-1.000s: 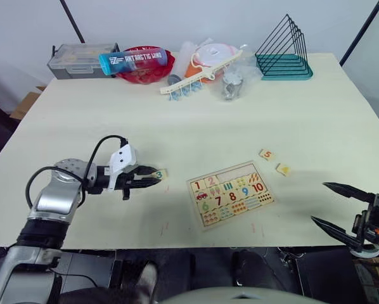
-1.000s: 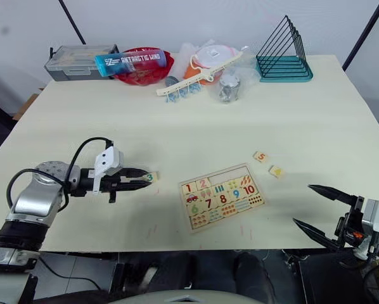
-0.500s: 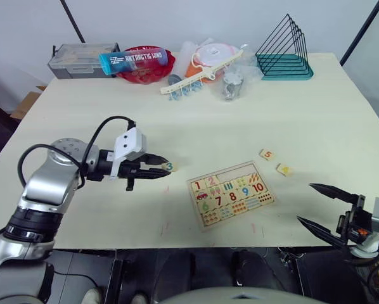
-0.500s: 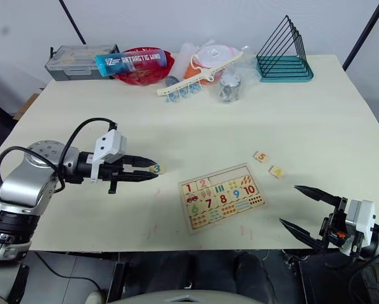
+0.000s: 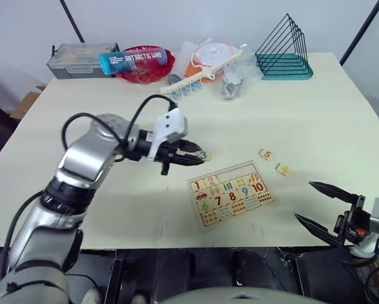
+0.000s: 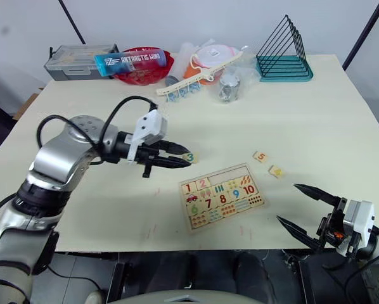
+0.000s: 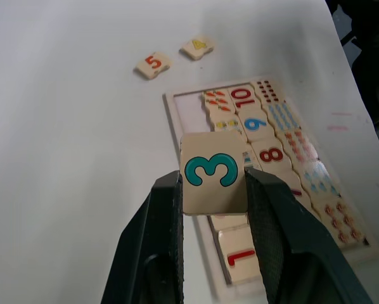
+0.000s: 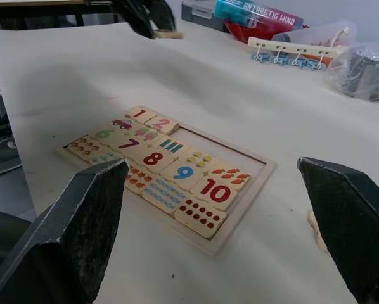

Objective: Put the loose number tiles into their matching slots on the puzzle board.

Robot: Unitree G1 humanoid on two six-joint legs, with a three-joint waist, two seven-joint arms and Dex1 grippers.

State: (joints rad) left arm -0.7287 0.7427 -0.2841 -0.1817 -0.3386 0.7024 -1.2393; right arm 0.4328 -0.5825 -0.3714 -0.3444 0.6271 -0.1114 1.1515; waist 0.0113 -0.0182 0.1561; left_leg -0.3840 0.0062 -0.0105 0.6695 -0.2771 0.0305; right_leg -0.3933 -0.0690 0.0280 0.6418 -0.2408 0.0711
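One square pale-wood 3 tile (image 7: 213,179) sits clamped in the left end effector (image 7: 213,190); right end effector (image 6: 310,209) spread apart

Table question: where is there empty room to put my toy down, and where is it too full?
The table is bare on the right, between the wire rack and the 5 tile. It is bare on the left too, below the grey box. The far edge is crowded around the red bowl and the bags.

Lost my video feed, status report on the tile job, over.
Left end effector shut on the 3 tile, held above the table near the puzzle board. Right end effector open, idle. 5 tile and 4 tile loose beside the board. Path clear.
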